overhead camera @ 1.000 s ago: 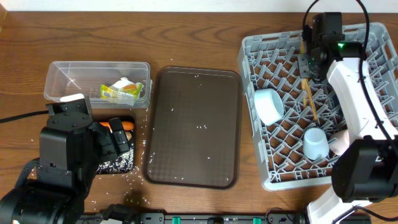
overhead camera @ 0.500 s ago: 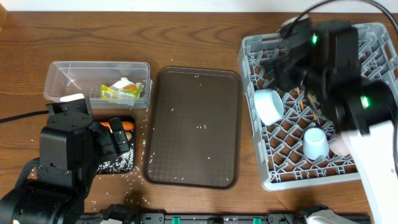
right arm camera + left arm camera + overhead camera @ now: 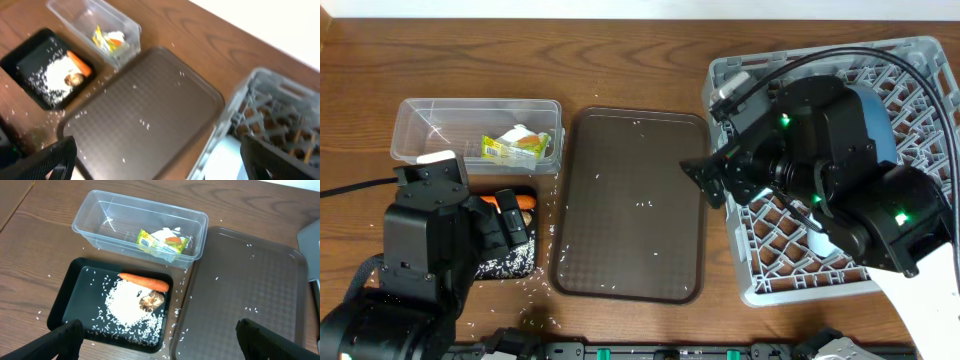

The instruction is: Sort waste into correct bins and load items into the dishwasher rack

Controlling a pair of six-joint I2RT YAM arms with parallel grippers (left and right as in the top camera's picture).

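In the left wrist view the clear tub [image 3: 140,227] holds the yellow-green wrapper [image 3: 162,242] and white tissue [image 3: 167,233]. In front of it the black tray [image 3: 75,300] carries the carrot [image 3: 144,282], the brown lump [image 3: 151,300] and a heap of rice [image 3: 127,311]. My left gripper [image 3: 167,345] hangs open and empty above the tray's near right corner. My right gripper [image 3: 705,180] is open and empty, high over the left edge of the grey rack [image 3: 930,70]. Its arm hides most of the rack. The right wrist view shows rack pegs [image 3: 280,105], blurred.
The brown serving tray [image 3: 630,205] lies between the bins and the rack, with scattered rice grains on it. More grains lie on the wooden table [image 3: 545,275] around the black tray. The left arm's body [image 3: 420,250] covers the front left of the table.
The right gripper has opened wide. Its arm has risen and swung from the rack's back toward the rack's left edge, covering the bowl, cups and chopsticks. The left arm has not moved.
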